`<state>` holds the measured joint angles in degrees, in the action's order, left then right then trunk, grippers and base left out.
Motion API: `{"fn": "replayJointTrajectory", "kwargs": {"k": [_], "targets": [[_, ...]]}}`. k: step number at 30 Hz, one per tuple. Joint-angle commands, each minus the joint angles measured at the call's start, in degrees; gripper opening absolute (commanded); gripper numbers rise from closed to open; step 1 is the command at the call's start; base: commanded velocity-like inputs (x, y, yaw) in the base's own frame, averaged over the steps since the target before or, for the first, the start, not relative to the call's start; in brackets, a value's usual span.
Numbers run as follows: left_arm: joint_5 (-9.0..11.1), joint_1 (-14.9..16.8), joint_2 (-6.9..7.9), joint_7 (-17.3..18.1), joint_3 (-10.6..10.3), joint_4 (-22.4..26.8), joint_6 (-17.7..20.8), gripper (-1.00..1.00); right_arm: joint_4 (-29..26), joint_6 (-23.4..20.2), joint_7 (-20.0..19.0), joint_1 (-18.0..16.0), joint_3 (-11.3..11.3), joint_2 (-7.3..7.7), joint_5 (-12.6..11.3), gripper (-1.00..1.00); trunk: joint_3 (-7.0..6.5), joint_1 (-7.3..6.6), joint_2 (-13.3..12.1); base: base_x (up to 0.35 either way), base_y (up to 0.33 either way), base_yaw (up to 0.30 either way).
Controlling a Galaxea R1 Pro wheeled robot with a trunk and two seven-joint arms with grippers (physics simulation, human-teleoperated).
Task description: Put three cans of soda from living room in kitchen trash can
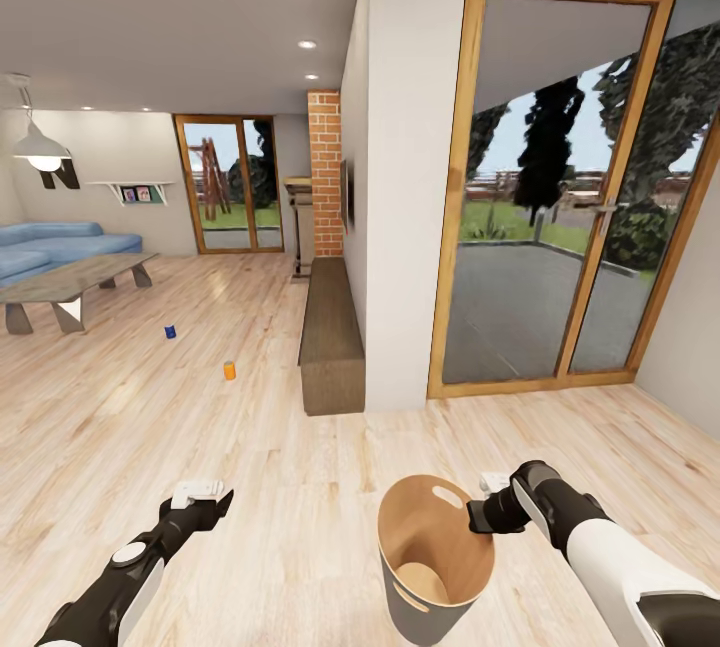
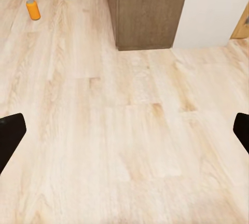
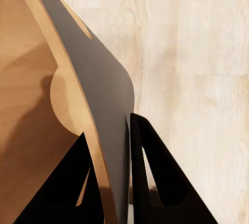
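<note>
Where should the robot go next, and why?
Probably roll forward and left toward the small orange can standing on the pale wood floor. The right gripper is clamped on the rim of the grey, tan-lined bin, which looks empty, while the left gripper is open and free, and the can lies beyond reach.

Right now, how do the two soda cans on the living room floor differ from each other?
The orange can is orange all over, while the blue can is dark blue. The orange can stands nearer the robot and closer to the low wooden bench; the blue can stands farther back, nearer the coffee table. Both are small, upright, and sit apart on the bare wooden floor, neither held by any fingers.
</note>
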<state>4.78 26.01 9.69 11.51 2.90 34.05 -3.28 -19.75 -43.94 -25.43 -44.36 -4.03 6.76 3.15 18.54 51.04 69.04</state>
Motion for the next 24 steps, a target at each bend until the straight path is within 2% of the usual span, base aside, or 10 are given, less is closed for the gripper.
{"fn": "replayJointTrajectory", "kwargs": {"k": [1, 11, 24], "targets": [[0.01, 0.00, 0.00, 0.00, 0.00, 0.01, -0.12, 1.00, -0.02, -0.27, -0.41, -0.02, 0.28, 0.01, -1.13, -1.00, -0.01, 0.00, 0.00, 0.000, 0.000, 0.000], [-0.07, -0.03, 0.05, 0.08, -0.08, -0.02, -2.67, 1.00, -0.02, -0.27, -0.45, -0.05, 0.33, 0.15, -1.07, -1.00, -0.01, 0.00, 0.00, 0.000, 0.009, 0.000], [-0.11, 0.01, 0.07, 0.10, -0.09, -0.03, -3.16, 1.00, -0.02, -0.40, -0.43, -0.03, 0.21, -0.37, -0.97, -1.00, -0.01, 0.00, 0.00, 0.000, 0.231, 0.013]]}}
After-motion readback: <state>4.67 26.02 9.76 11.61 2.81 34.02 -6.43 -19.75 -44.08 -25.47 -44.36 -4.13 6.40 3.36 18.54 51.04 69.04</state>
